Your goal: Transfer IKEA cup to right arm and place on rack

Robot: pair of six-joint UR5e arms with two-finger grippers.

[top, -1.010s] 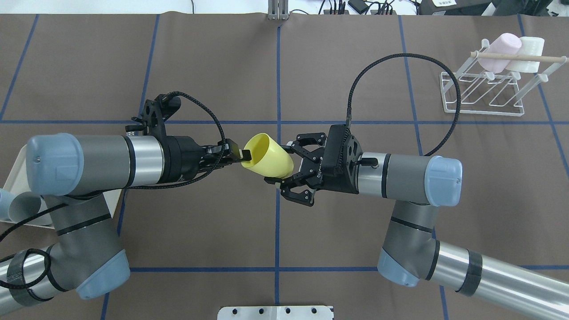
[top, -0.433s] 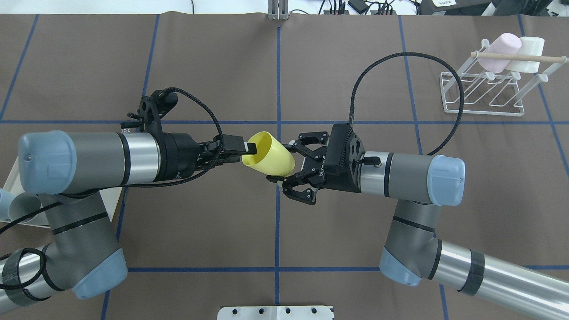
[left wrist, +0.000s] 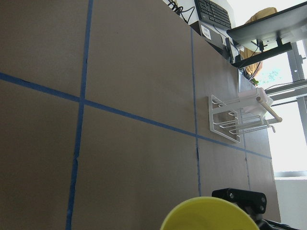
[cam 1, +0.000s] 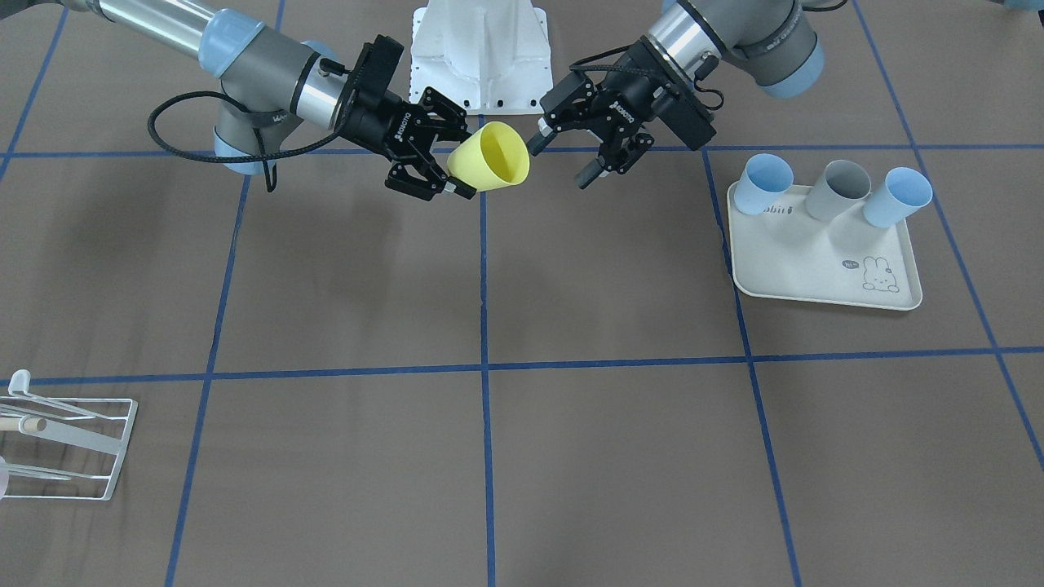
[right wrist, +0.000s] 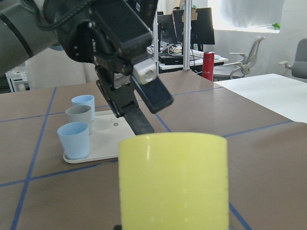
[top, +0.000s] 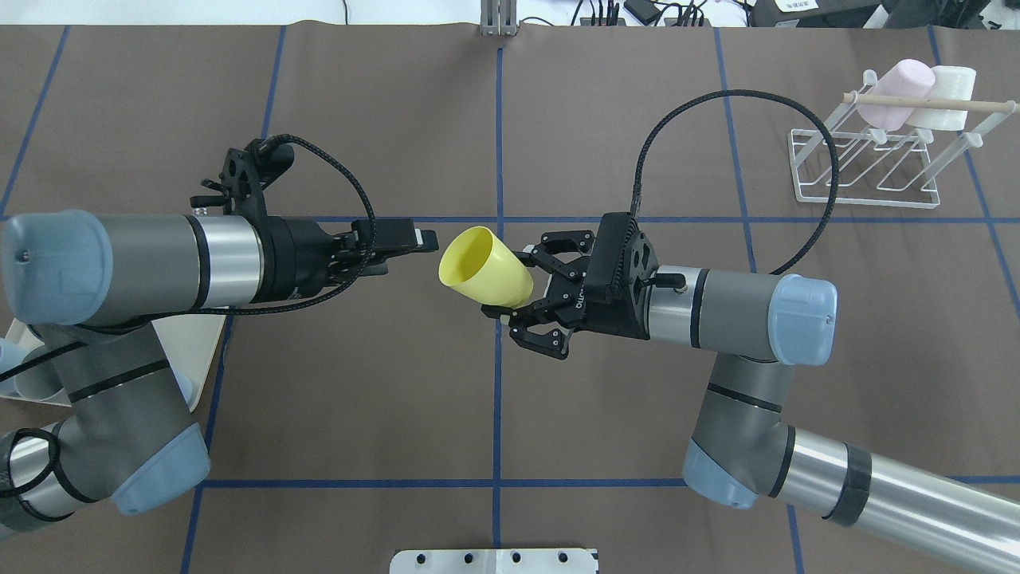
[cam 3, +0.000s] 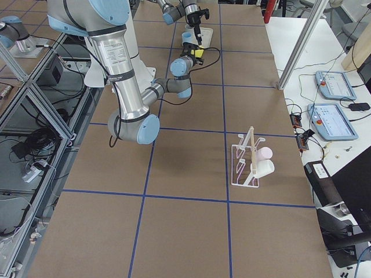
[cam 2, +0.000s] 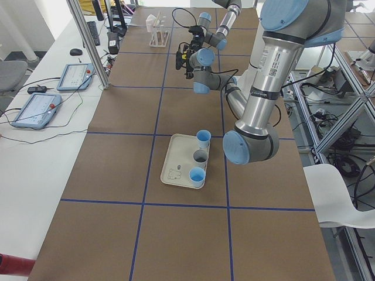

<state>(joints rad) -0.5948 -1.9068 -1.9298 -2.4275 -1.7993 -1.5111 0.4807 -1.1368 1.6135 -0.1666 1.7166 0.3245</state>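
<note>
The yellow IKEA cup hangs on its side above the table's middle, mouth toward the left arm. My right gripper is shut on its base end. My left gripper is open, a short gap to the left of the cup's rim, touching nothing. In the front-facing view the cup sits in the right gripper, with the left gripper apart from it. The right wrist view shows the cup at its lower middle, the left gripper's fingers behind it. The white wire rack stands at the far right.
A pink cup and a white cup lie on the rack under its wooden dowel. The cream rabbit-print tray on the robot's left carries two blue cups and a grey cup.
My left gripper let go of the cup's rim, opened and drew back to the left. The cup stays in my right gripper, which shifted slightly.
</note>
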